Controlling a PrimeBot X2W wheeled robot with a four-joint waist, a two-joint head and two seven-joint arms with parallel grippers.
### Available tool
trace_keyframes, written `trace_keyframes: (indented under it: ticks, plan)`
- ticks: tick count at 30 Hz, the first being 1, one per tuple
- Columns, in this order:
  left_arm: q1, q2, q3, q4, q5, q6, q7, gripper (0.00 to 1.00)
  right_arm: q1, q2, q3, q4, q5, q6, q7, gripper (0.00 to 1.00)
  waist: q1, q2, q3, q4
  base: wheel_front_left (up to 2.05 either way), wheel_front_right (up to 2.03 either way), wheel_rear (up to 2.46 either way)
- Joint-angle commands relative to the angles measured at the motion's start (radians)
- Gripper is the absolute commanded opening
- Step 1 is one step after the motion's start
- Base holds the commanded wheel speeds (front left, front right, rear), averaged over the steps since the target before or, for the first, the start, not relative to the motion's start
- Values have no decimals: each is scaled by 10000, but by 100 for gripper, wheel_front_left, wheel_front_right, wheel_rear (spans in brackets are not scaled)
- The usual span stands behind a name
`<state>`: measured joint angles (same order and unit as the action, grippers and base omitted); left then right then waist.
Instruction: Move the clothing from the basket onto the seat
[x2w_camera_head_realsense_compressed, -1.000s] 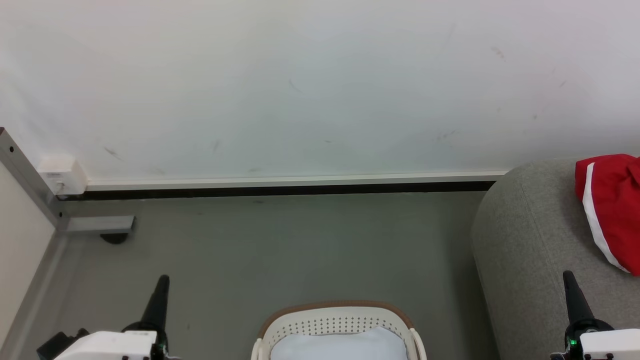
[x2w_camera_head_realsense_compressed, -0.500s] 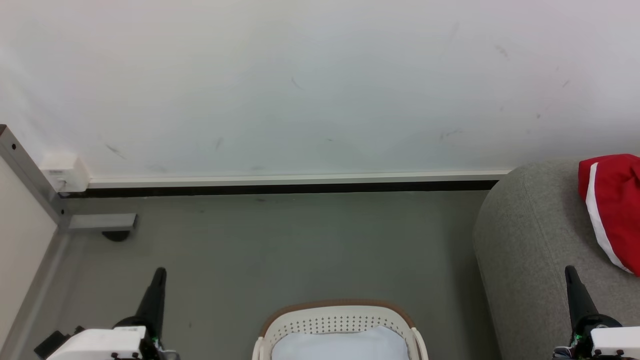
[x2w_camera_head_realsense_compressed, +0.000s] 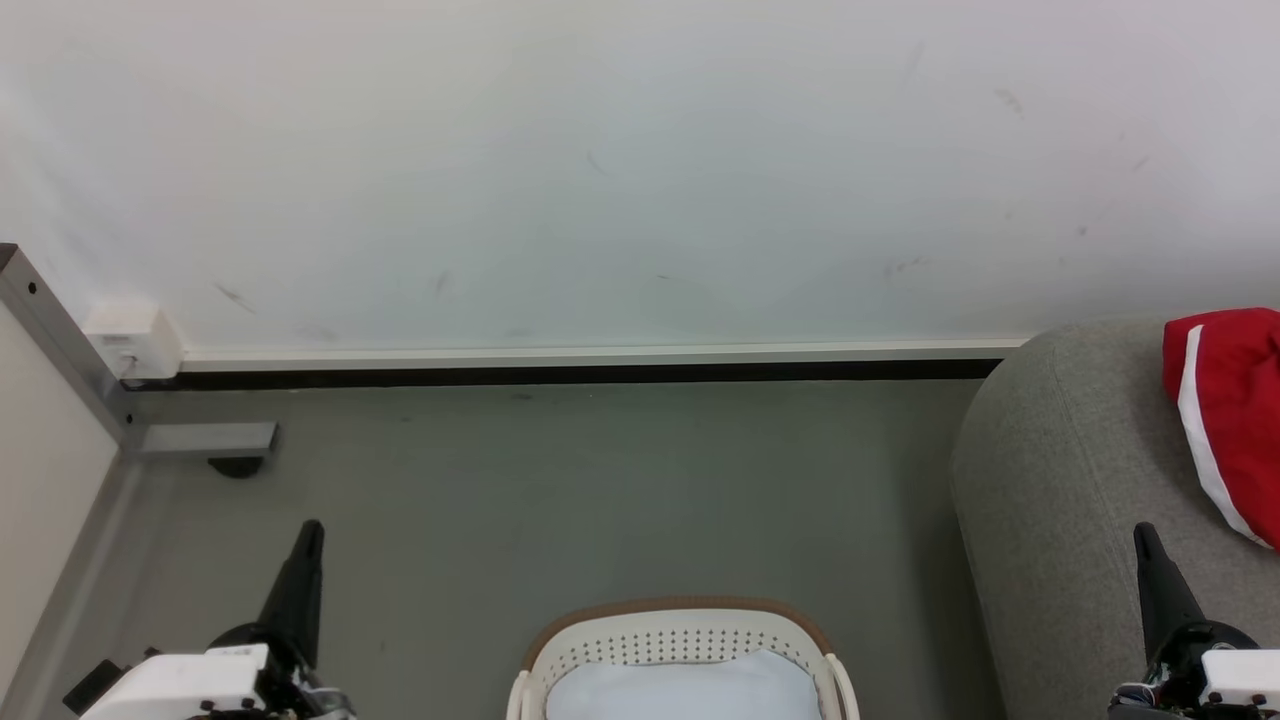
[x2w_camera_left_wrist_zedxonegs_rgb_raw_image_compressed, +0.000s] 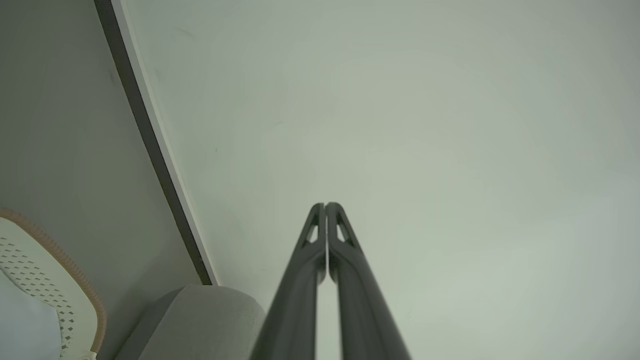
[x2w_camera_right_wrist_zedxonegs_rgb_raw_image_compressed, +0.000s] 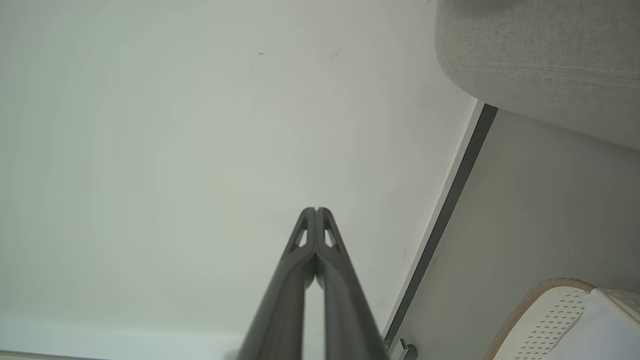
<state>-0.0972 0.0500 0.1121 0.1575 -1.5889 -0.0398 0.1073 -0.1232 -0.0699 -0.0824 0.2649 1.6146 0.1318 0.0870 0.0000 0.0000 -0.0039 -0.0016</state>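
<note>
Two sets pressed together: left fingers (x2w_camera_left_wrist_zedxonegs_rgb_raw_image_compressed: 310, 262), right fingers (x2w_camera_right_wrist_zedxonegs_rgb_raw_image_compressed: 297, 267); clothing (x2w_camera_head_realsense_compressed: 1238, 400) on seat (x2w_camera_head_realsense_compressed: 1060, 470).

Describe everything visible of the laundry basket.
The basket is white and plastic-looking, with rounded corners, rows of small holes through its wall and a tan-brown rim band. It stands upright on the grey floor at the head view's bottom edge, which cuts off its near part. Something pale bluish-white lies inside; what it is cannot be told. A strip of floor separates it from the grey sofa. Nothing else touches the part in view.
</note>
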Motion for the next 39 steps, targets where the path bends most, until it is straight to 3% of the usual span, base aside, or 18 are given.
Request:
trace_keyframes:
  ticks: [1, 39]
  plan:
    - [-96, 8, 64, -50, -190, -65, 71, 0, -138, -112, -29, -49, 191, -20, 38, 0, 0, 0, 3, 5, 0, 0, 0]
    - [-100, 3, 79, -56, -288, -71, 90, 0, -95, -298, 258, -84, 524, -21, -176, 0, 0, 0, 9, 12, 0, 0, 0]
